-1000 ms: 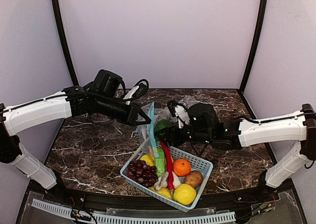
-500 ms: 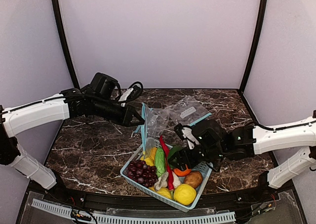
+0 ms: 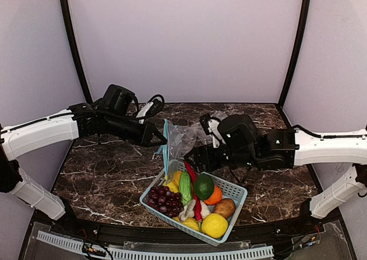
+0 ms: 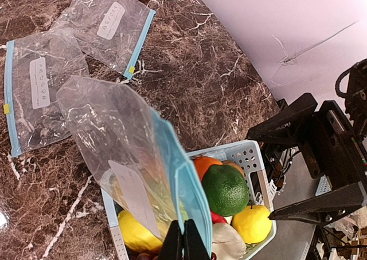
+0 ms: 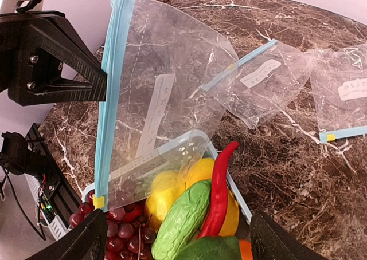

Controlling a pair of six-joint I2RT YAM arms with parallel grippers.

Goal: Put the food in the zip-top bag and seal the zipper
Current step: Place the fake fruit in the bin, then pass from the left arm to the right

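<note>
Left gripper pinches one bag by its zipper, at the basket's 11 o'clock. Two spare bags lie at 1 o'clock. In the basket are one avocado, one orange and one gourd. Right gripper is spread and empty.

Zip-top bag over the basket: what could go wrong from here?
1. The left gripper pinches the zip-top bag only at its zipper, and the mouth looks flat, so food may not go in.
2. The avocado sits perched on the orange; the open right gripper could knock it off.
</note>
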